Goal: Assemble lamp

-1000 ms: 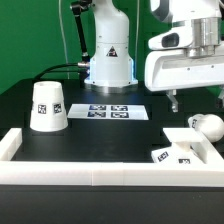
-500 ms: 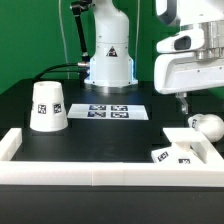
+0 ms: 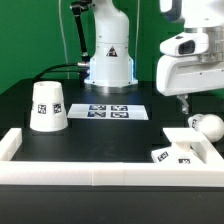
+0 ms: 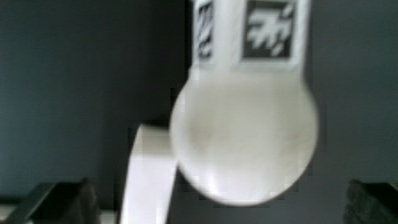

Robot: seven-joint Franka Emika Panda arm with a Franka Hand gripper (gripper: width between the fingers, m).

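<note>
1. Since a second ago the claw (image 3: 183,102) has slid toward the exterior view's right and now hangs over the bulb (image 3: 207,125); nothing else has shifted.
2. Its fingers (image 4: 50,203) show at opposite corners of the wrist view, set wide, with nothing held.
3. On the table, the bulb lies just below the claw, slightly to the exterior view's right. Its long axis, tagged neck to round head, runs across the line between the fingers, so a straight descent should straddle it.
4. Near the bulb, the base (image 3: 172,153) sits by the white rail (image 3: 100,172) and may crowd a finger. Shade (image 3: 46,105) and marker board (image 3: 108,111) stand well away from the bulb.
</note>
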